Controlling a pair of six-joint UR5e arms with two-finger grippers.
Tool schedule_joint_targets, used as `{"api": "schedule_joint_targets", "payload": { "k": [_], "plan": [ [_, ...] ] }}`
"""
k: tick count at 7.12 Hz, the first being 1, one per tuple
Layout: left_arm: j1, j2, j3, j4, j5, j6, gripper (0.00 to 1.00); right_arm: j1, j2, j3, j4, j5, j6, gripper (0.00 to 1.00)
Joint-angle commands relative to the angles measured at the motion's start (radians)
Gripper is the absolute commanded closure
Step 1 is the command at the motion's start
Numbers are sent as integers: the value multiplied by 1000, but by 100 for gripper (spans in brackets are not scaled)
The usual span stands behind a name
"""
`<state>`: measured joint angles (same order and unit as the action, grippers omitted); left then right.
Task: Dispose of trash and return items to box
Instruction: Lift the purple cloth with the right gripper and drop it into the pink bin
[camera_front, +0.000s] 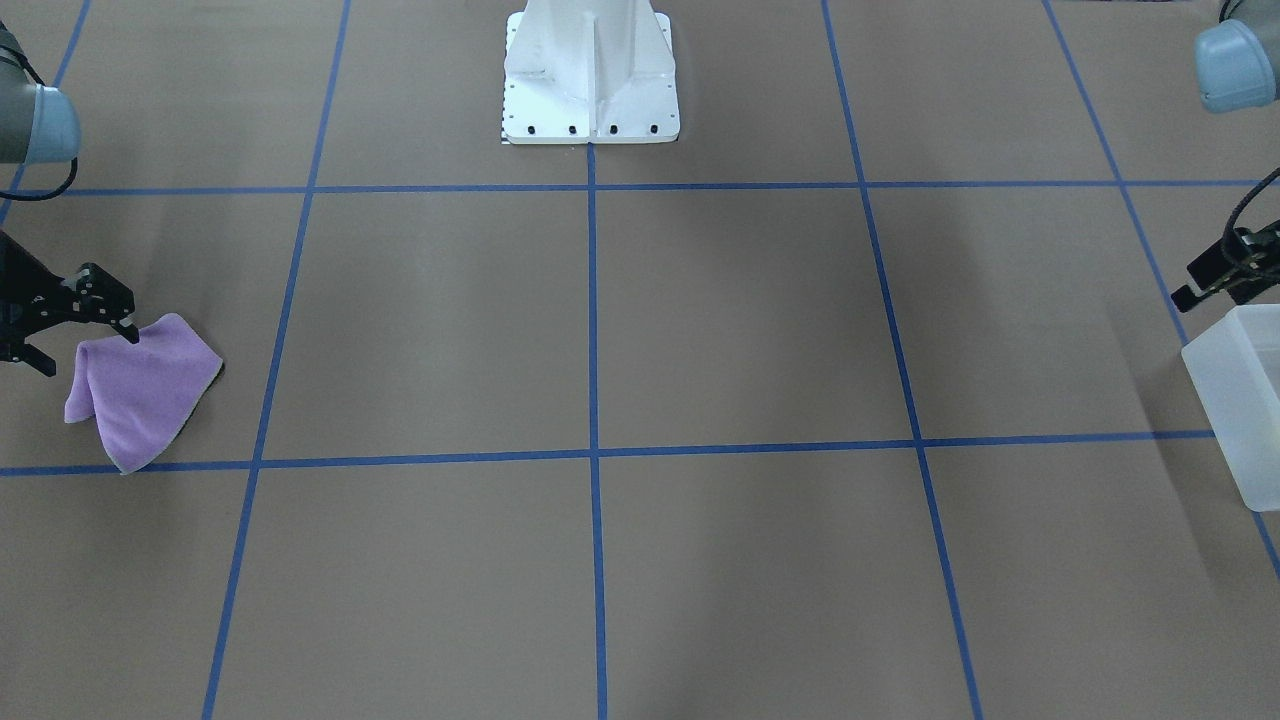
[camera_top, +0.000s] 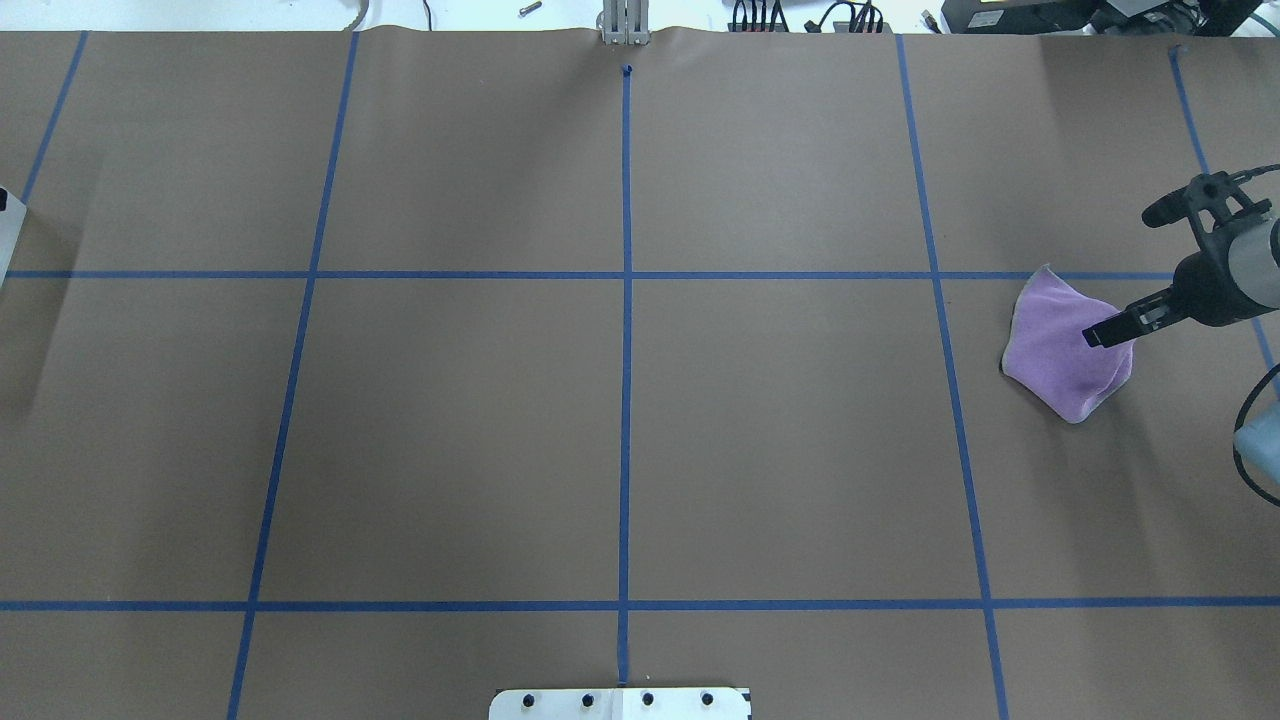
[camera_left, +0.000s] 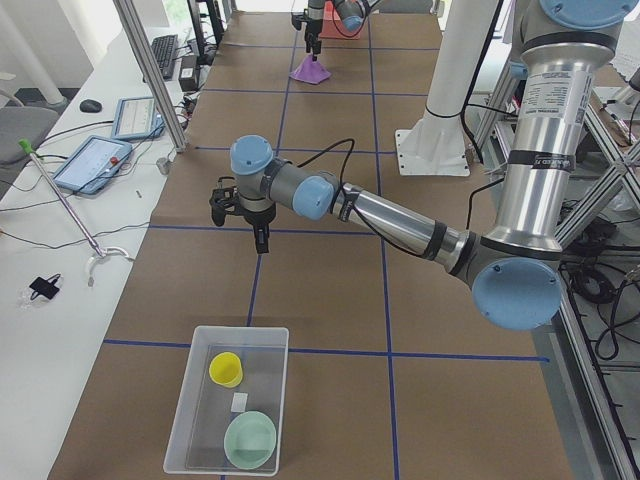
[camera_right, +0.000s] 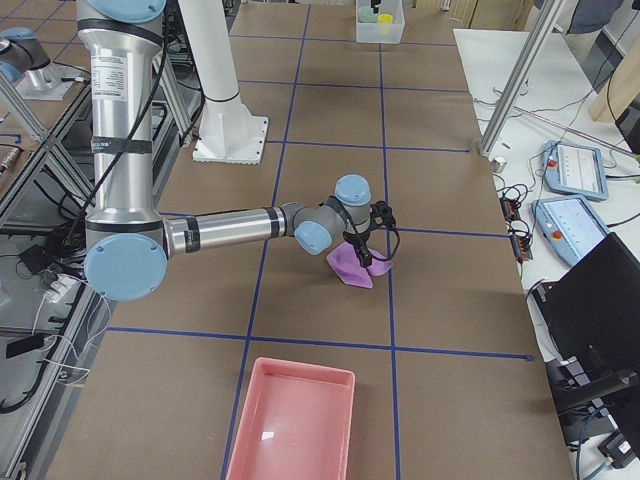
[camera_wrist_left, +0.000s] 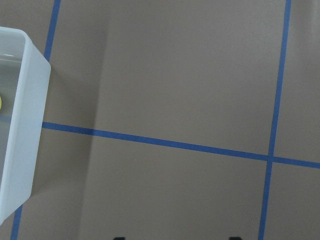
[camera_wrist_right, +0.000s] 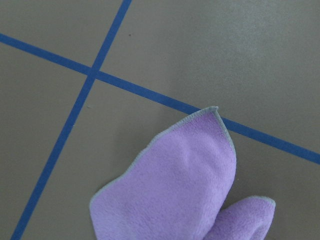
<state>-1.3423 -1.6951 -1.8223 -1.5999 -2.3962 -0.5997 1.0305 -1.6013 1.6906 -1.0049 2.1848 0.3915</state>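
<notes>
The box, a frosted-white bin, stands at the table's left end and shows at the edge of the front view as the box. Inside it are the pale green bowl, the yellow cup and a small white scrap. My left gripper hangs open above bare table beside the box, with nothing between its fingers. At the other end a purple cloth lies crumpled on the table. My right gripper is open at the top of the purple cloth.
A pink tray lies on the table beyond the cloth, near the end on my right. The white robot base stands at the middle of my side. Blue tape lines cross the brown table cover. Tablets and cables lie on side benches.
</notes>
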Motion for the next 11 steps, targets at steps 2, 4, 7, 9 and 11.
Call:
{"api": "schedule_joint_targets", "payload": {
  "k": [2,4,7,9,11],
  "plan": [
    [0,2,1,0,2,3,24,2,0,0,-3,19,-13,100],
    [0,5,1,-2,0,3,24,91,0,3,-15,94,-63,100],
    [0,5,5,-3,0,6,24,413,-115,14,-110,249,-422,100],
    [0,11,3,-5,0,9,24,627,-150,15,-299,257,-723,100],
    [0,11,3,-6,0,11,24,808,-116,15,-591,201,-1037,100]
  ]
}}
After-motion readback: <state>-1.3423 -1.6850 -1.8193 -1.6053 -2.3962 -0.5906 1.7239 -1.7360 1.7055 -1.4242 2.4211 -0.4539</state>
